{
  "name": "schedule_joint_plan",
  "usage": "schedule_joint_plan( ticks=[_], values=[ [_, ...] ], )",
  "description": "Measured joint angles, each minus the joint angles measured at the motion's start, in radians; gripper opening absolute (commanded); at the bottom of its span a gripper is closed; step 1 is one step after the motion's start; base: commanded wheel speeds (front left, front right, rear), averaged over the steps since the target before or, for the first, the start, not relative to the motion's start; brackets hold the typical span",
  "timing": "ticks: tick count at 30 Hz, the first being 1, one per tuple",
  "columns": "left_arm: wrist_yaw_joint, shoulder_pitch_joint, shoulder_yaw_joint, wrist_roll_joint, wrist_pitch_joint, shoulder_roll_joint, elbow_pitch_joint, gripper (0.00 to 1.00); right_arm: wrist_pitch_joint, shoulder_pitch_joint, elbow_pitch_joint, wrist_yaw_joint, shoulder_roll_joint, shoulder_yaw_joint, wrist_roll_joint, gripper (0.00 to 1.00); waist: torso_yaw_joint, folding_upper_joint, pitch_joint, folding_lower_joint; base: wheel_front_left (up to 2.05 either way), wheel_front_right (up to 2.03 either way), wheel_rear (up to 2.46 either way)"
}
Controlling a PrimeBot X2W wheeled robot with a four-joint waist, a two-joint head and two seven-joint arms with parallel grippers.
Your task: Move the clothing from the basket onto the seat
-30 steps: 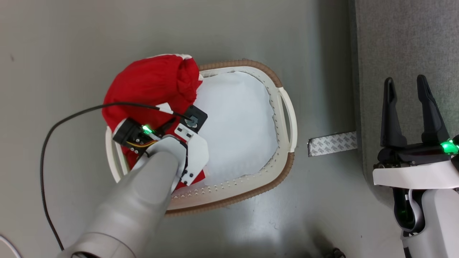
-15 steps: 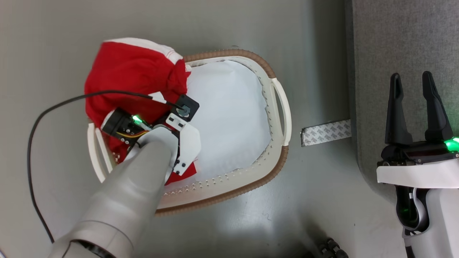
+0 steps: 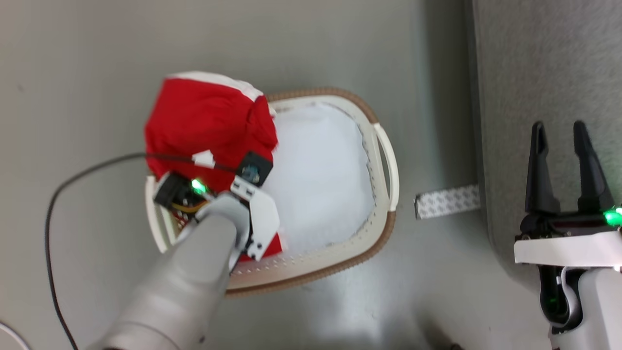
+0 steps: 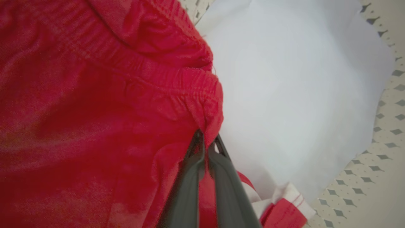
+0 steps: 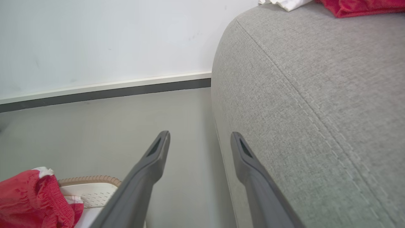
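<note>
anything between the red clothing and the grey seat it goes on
Nothing solid visible. The left pincer is shut on the clothing at the basket's left end. Between basket and seat lie bare floor and a flat tape strip. The open right pincer hangs over the seat's edge, possibly on the path.
</note>
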Motion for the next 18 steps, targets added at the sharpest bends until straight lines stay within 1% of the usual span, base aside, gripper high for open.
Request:
schedule_joint_plan(
  ticks=[8, 14, 18],
  values=[
    [-0.006, 0.133, -0.024, -0.116, -0.063, 0.000, -0.071, 0.00, 0.000, 0.050, 0.064, 0.000, 0.001, -0.003, -0.027, 1.00, 0.043, 0.0000, -0.168, -0.0001, 0.00, 0.00, 0.00],
    [-0.016, 0.225, -0.033, -0.197, -0.115, 0.001, -0.114, 0.00, 0.000, 0.104, 0.107, 0.000, 0.000, -0.005, -0.059, 1.00, 0.079, 0.0000, -0.325, -0.0001, 0.00, 0.00, 0.00],
    [-0.014, 0.282, -0.033, -0.246, -0.144, 0.001, -0.136, 0.00, 0.000, 0.147, 0.133, 0.000, 0.001, -0.010, -0.086, 1.00, 0.106, 0.0000, -0.435, -0.0002, 0.00, 0.00, 0.00]
  ],
)
